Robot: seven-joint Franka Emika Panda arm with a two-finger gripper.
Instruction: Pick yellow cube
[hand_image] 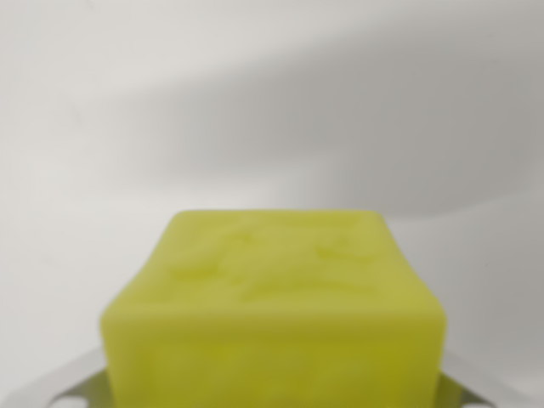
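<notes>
Fills the lower middle of the wrist view: yellow cube (pixel 272 314), blurred from closeness, sitting at six o'clock and cut off by the bottom edge. Shows a top face sloping back toward twelve o'clock, with faint raised or pressed marks too soft to read, and a darker front face toward the camera with rounded edges. Peeks out from behind the cube at seven o'clock and five o'clock: pale metal parts (pixel 72 384), flat and silvery, each with a rounded slot, touching or just beside the cube's lower corners. Looks like part of the gripper (pixel 272 395), though fingertips hidden behind or beneath the cube; cannot tell whether the jaws are clenched on the cube or released. Spreads behind everything from nine o'clock through twelve to three: plain white surface (pixel 102 102), smooth and unmarked. Lies across that surface from about ten o'clock toward three o'clock: broad soft grey shadow (pixel 340 127), darkest near the middle, fading toward both sides
</notes>
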